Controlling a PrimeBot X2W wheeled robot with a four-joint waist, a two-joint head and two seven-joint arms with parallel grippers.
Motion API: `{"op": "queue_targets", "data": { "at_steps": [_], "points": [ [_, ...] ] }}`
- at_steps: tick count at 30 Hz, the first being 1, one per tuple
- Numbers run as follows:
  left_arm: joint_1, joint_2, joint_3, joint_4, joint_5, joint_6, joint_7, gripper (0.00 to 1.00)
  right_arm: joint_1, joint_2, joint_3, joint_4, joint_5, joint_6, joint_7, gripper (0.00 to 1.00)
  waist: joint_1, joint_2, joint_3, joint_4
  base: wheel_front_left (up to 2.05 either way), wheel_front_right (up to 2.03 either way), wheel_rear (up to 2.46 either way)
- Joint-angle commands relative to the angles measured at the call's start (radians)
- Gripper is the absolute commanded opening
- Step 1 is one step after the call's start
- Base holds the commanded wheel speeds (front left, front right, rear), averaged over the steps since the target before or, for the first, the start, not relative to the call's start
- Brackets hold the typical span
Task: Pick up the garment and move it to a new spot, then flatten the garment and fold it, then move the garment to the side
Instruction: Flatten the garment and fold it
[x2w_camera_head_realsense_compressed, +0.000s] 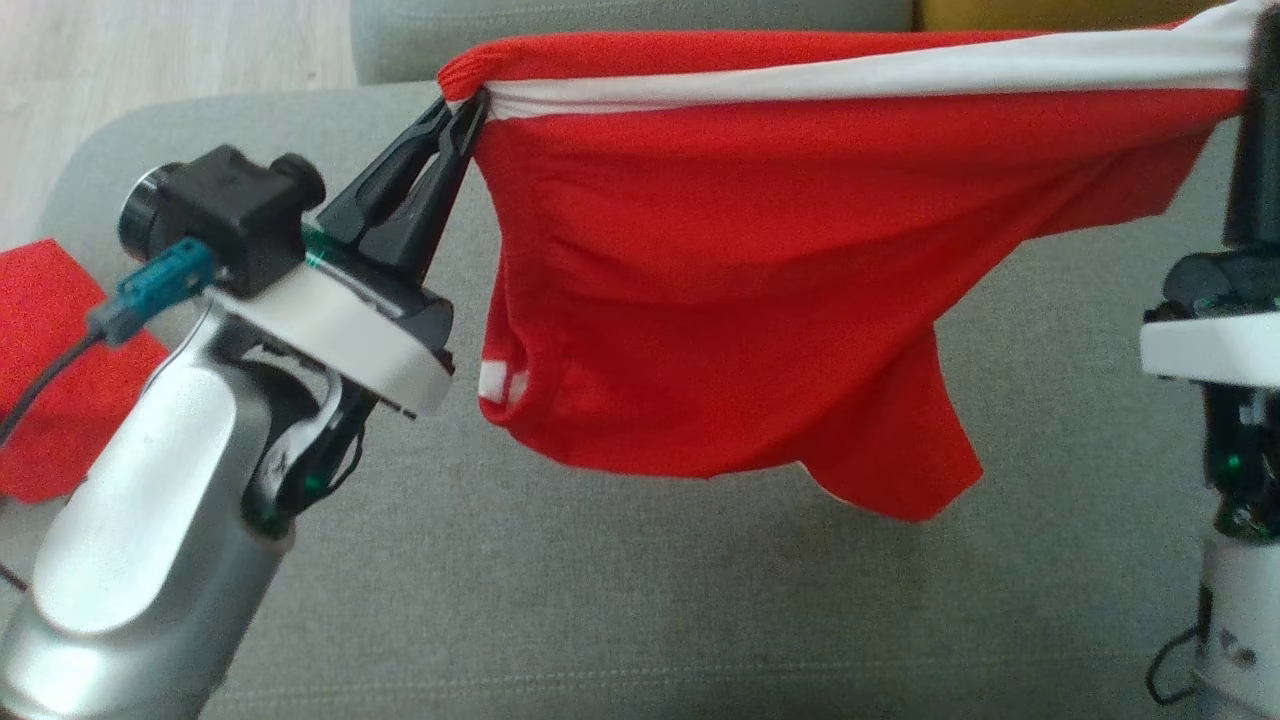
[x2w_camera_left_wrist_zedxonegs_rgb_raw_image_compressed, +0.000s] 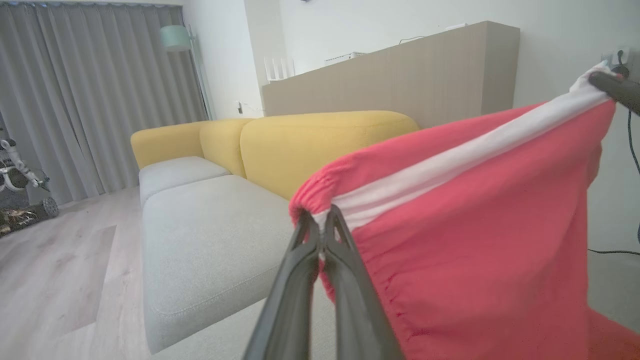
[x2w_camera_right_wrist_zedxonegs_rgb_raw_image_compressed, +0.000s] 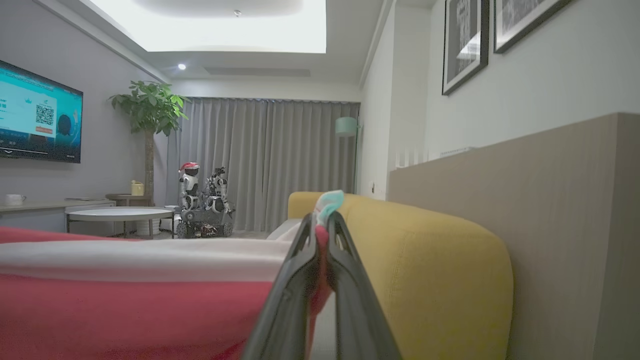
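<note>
Soft red garment (x2w_camera_head_realsense_compressed: 720, 300), white band (x2w_camera_head_realsense_compressed: 850, 72) taut between left hand (x2w_camera_head_realsense_compressed: 462, 112) and right hand (x2w_camera_right_wrist_zedxonegs_rgb_raw_image_compressed: 320, 222), both clamped onto it

The garment (x2w_camera_head_realsense_compressed: 720, 300) is matt red cloth with a smooth white band. The sofa (x2w_camera_head_realsense_compressed: 600, 600) is coarse grey woven fabric. The left pincer (x2w_camera_head_realsense_compressed: 468, 108) looks like matt black plastic, its forearm (x2w_camera_head_realsense_compressed: 130, 520) silvery and satin-smooth. The floor (x2w_camera_head_realsense_compressed: 150, 60) is pale wood.

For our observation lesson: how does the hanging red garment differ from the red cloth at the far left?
The garment hangs stretched between the left gripper and right gripper; the cloth lies flat. The garment carries a white band; the cloth looks plain. The garment is creased; the cloth smooth. Both are red.
</note>
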Motion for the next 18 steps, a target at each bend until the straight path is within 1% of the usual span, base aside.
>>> {"op": "queue_targets", "data": {
  "at_steps": [1,2,4,8,13,16,18],
  "points": [
    [-0.091,0.008,0.054,0.007,-0.015,-0.011,-0.016,0.0,-0.071,0.002,0.016,0.004,0.02,0.007,0.009,0.0,0.0,0.0,0.02,0.001,0.0,0.0,0.0],
    [-0.091,0.008,0.054,0.007,-0.015,-0.011,-0.016,0.0,-0.071,0.002,0.016,0.004,0.02,0.007,0.009,0.0,0.0,0.0,0.02,0.001,0.0,0.0,0.0],
    [-0.139,-0.014,0.06,0.057,-0.027,-0.021,-0.035,0.0,-0.129,0.002,0.018,0.058,0.041,0.007,0.004,0.0,0.0,0.0,0.039,0.001,0.0,0.0,0.0],
    [-0.282,-0.062,0.077,0.207,-0.033,-0.042,-0.101,0.0,-0.306,-0.007,0.036,0.216,0.062,0.007,-0.037,0.0,0.0,0.0,0.081,0.0,0.0,0.0,0.0],
    [-0.498,-0.121,0.088,0.454,-0.015,-0.064,-0.218,0.0,-0.581,0.003,0.077,0.493,0.073,0.007,-0.161,0.0,0.0,0.0,0.14,-0.004,0.0,0.0,0.0],
    [-0.622,-0.151,0.089,0.621,-0.007,-0.074,-0.261,0.0,-0.726,0.021,0.104,0.68,0.079,0.007,-0.249,0.0,0.0,0.0,0.176,-0.009,0.0,0.0,0.0],
    [-0.689,-0.166,0.091,0.731,0.002,-0.079,-0.283,0.0,-0.801,0.035,0.121,0.816,0.083,0.007,-0.287,0.0,0.0,0.0,0.197,-0.015,0.0,0.0,0.0]
  ]
}}
